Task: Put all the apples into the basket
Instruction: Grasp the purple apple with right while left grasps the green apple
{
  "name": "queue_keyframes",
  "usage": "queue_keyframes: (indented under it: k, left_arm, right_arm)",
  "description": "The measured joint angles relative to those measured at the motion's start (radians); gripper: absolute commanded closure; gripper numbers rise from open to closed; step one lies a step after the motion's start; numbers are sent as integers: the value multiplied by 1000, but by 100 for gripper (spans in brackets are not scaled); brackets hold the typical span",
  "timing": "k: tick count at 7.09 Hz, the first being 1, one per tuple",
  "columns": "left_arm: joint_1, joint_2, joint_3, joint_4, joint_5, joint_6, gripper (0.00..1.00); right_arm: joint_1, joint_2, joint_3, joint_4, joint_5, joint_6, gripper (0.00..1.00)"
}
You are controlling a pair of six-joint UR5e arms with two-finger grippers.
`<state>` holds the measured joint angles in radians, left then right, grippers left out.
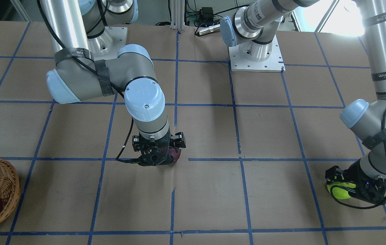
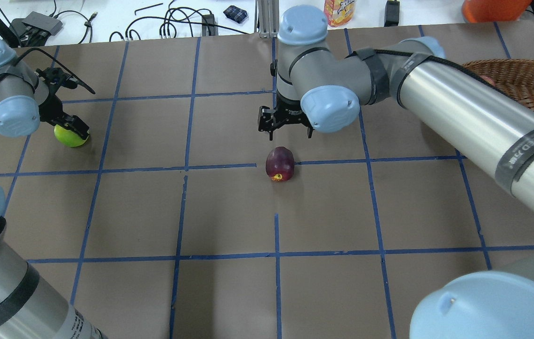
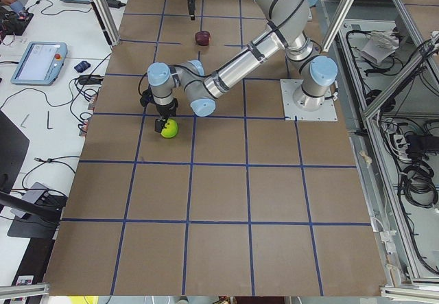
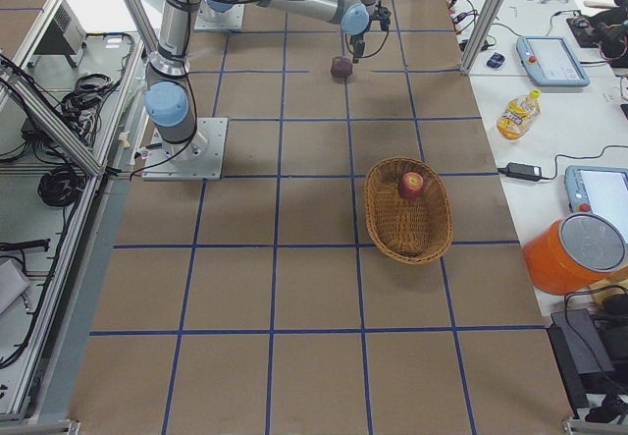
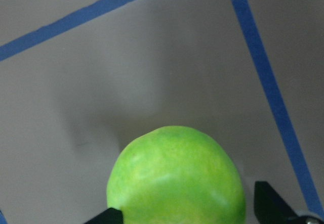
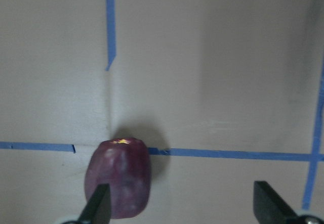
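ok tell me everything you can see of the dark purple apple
The dark purple apple is maroon, slightly elongated, with a yellow patch on the end facing the robot. It rests on the brown table over a blue tape line, outside the basket. The open right pincer hangs above it, not gripping.

Lab w/ grid table (image 3: 219, 194), teach pendants (image 3: 38, 62)

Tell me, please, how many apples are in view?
3. The red apple lies in the basket; the purple apple sits in the middle of the table below the right jaws; the green apple sits between the left jaws. None seems hidden.
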<state>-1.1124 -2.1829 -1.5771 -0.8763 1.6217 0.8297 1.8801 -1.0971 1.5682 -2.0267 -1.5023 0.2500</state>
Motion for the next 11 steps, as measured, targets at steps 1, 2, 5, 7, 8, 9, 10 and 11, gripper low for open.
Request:
queue_keyframes:
  k: [1, 2, 5, 7, 8, 9, 10, 11]
  left_arm:
    - [4, -6, 10, 10, 5, 7, 0]
    - [6, -9, 12, 11, 6, 9, 13]
    - [-2, -10, 9, 5, 3, 10, 88]
    - [-77, 31, 33, -71, 7, -48, 88]
    - [-152, 71, 29, -135, -11, -143, 88]
    - [-226, 112, 6, -179, -64, -249, 88]
    - [-291, 144, -27, -199, -125, -347, 88]
    - [-363, 159, -52, -196, -170, -461, 88]
  right_arm:
    - [11, 3, 56, -66, 1, 6, 0]
    - [16, 6, 106, -127, 5, 7, 0]
    - [18, 40, 165, -205, 48, 0, 56]
    - [17, 41, 164, -214, 49, -18, 100]
    - [9, 34, 151, -212, 49, -23, 100]
    - [-16, 12, 128, -202, 48, -25, 100]
    - [-75, -21, 108, -186, 36, -48, 100]
    - [-175, -54, 101, -174, 21, -115, 100]
